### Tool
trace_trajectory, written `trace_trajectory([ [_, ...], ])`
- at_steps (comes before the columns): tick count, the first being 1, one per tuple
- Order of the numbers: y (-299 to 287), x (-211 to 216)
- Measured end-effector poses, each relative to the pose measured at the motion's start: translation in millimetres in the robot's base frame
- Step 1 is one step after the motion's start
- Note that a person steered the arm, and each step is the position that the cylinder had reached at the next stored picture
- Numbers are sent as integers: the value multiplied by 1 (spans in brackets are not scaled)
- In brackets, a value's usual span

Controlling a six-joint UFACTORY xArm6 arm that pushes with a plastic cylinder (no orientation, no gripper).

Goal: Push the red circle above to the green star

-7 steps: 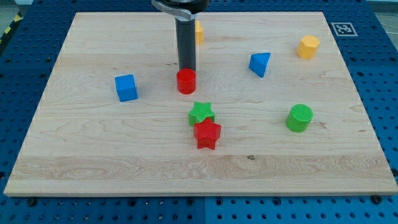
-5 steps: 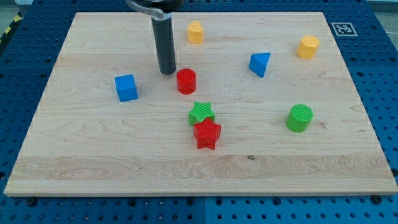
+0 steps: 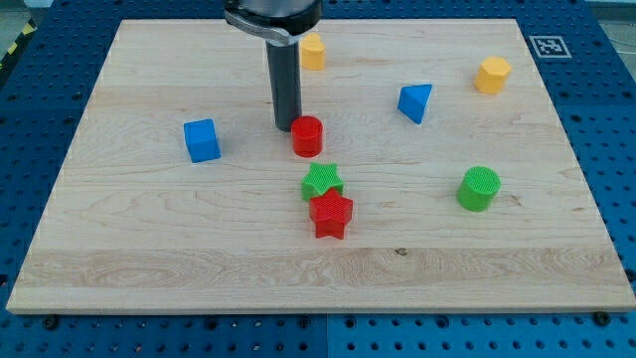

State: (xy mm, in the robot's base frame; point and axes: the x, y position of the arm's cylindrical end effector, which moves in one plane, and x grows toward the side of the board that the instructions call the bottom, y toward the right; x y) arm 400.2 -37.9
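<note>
The red circle [image 3: 307, 136] is a short red cylinder on the wooden board, just above the green star [image 3: 322, 182] and slightly to its left, with a small gap between them. My tip [image 3: 287, 126] touches the red circle's upper left side. A red star [image 3: 331, 214] sits right below the green star, touching it.
A blue cube [image 3: 202, 140] lies at the view's left. A blue triangular block [image 3: 415, 102] and a yellow hexagon [image 3: 492, 75] lie at the upper right. A yellow block [image 3: 312, 52] sits near the top behind the rod. A green cylinder [image 3: 479, 188] is at the right.
My tip swung from above the red circle to its left, then came back right against it. The red circle has shifted a little to the right and down, closer to the green star.
</note>
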Motion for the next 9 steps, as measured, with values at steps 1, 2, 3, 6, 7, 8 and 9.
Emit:
trace_trajectory([
  [1, 5, -1],
  [2, 7, 12],
  [3, 7, 25],
  [6, 30, 2],
  [7, 32, 21],
  [8, 32, 21],
  [9, 33, 27],
])
